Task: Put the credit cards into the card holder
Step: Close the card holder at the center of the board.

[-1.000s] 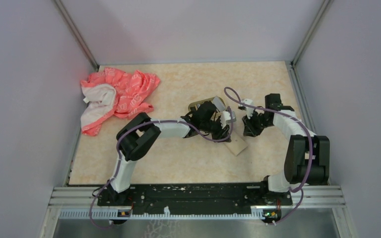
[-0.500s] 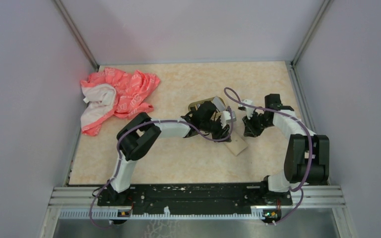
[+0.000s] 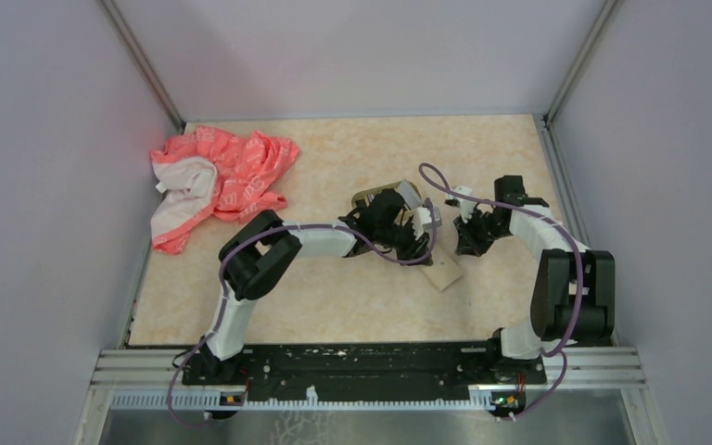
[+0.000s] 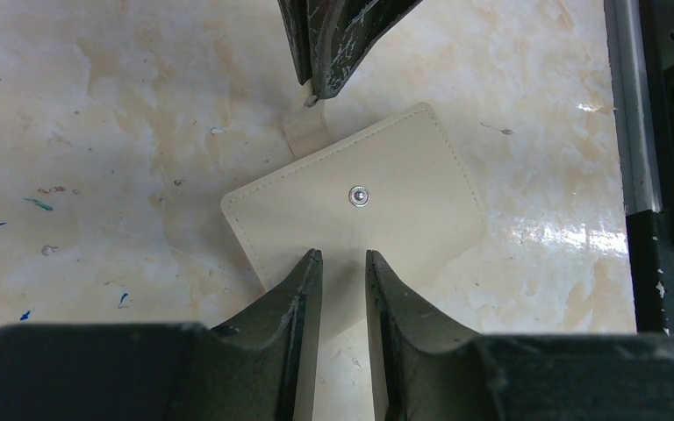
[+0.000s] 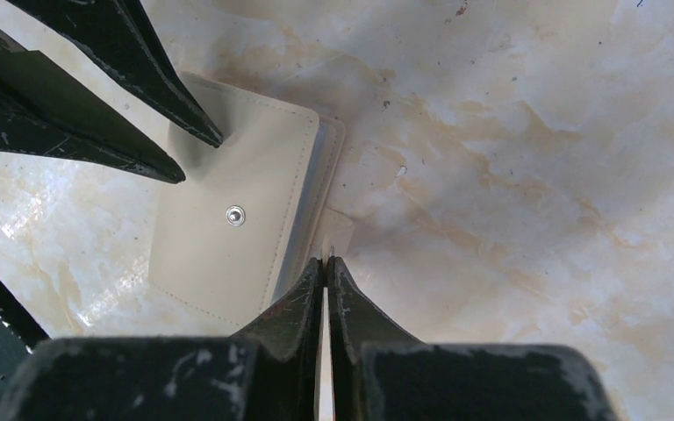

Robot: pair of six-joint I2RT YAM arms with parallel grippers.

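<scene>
marbled beige tabletop (image 3: 334, 306) lay under both arms, with the card holder (image 4: 386, 175), a cream stitched wallet with a snap stud, flat on it between the two grippers. a narrow end of what looked like a tan closure strap stuck out from the holder's edge on the right arm's side. its long axis ran straight from that edge toward the right gripper (image 5: 326, 260). that gripper's fingers were pressed together, tips touching the strap's end. whether they pinched it or only rested on it could not be told. the left gripper (image 4: 342, 259) sat at the holder's opposite edge, fingers a little apart, empty, apparently pinning the wallet. the right arm was the nearer to the strap, so handling it looked like its job.
</scene>
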